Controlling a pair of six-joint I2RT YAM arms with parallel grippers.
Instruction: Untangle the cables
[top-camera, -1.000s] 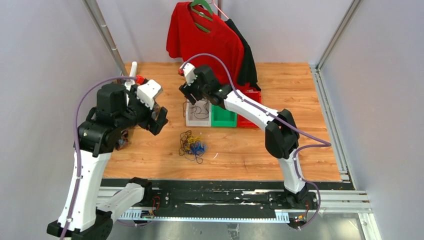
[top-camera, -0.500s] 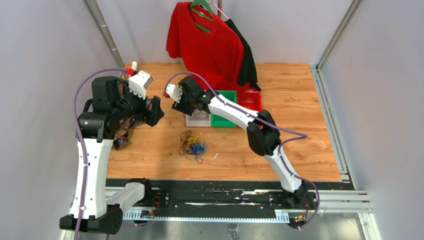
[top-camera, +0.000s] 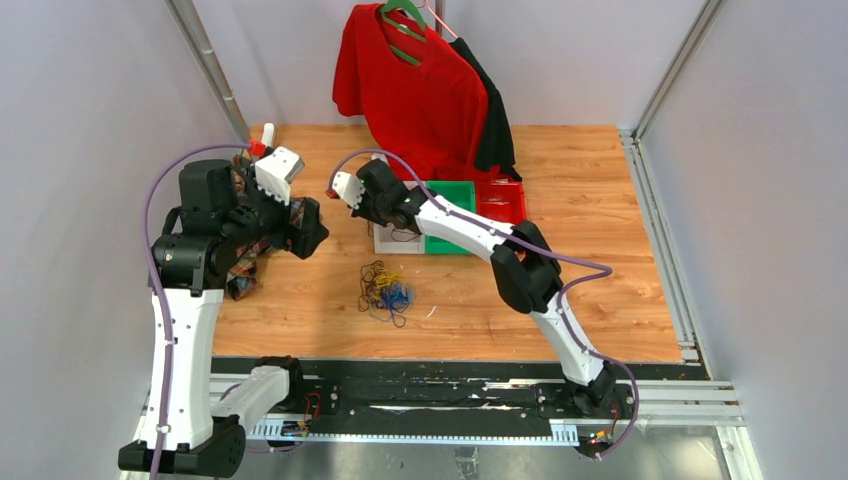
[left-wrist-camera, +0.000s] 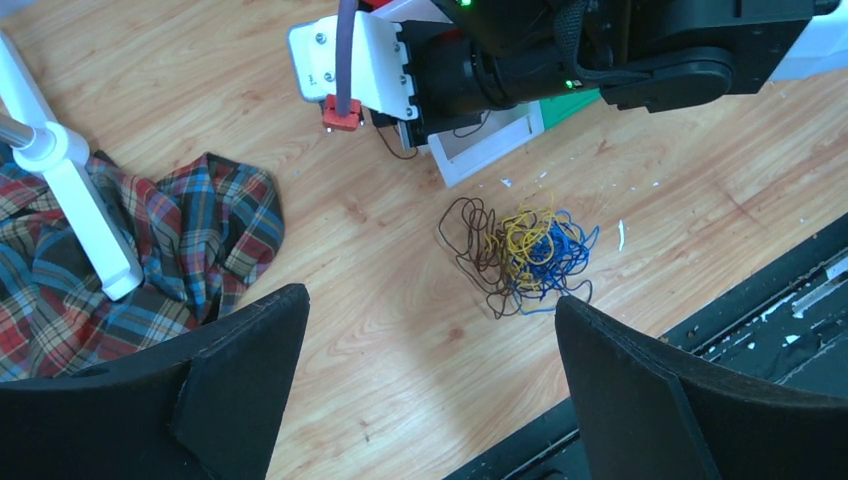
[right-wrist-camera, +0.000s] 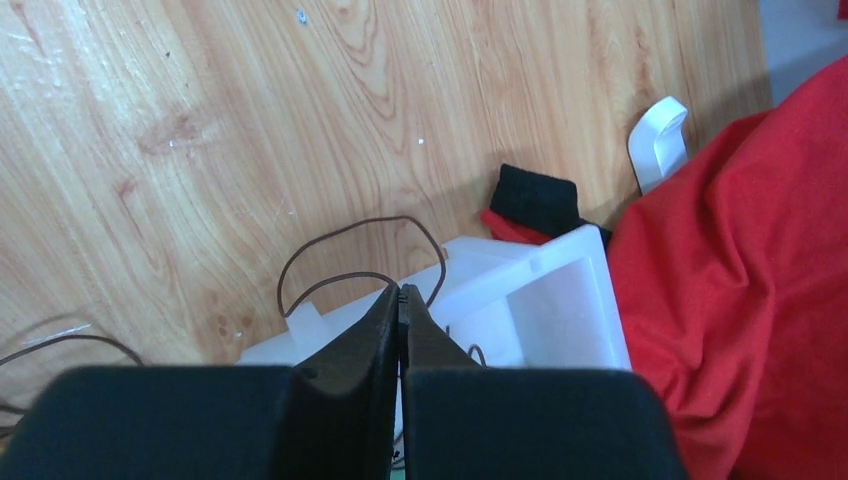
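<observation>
The cables (top-camera: 385, 292) lie in a tangled heap of dark, yellow and blue loops on the wooden table, also seen in the left wrist view as cables (left-wrist-camera: 520, 250). One dark cable (right-wrist-camera: 350, 228) hangs over the edge of the white bin (right-wrist-camera: 560, 290) onto the table. My right gripper (right-wrist-camera: 400, 292) is shut above that bin edge, and nothing shows between its pads. My left gripper (left-wrist-camera: 428, 300) is raised at the left of the heap, wide open and holding nothing.
Behind the heap stand the white bin (top-camera: 395, 243), a green bin (top-camera: 455, 195) and a red bin (top-camera: 505, 195). A red shirt (top-camera: 420, 80) hangs at the back. A plaid cloth (left-wrist-camera: 200, 230) and a white stand (left-wrist-camera: 70, 190) are at the left.
My right arm has lowered toward the white bin and its jaws have closed. My left arm has barely moved and stayed open.
</observation>
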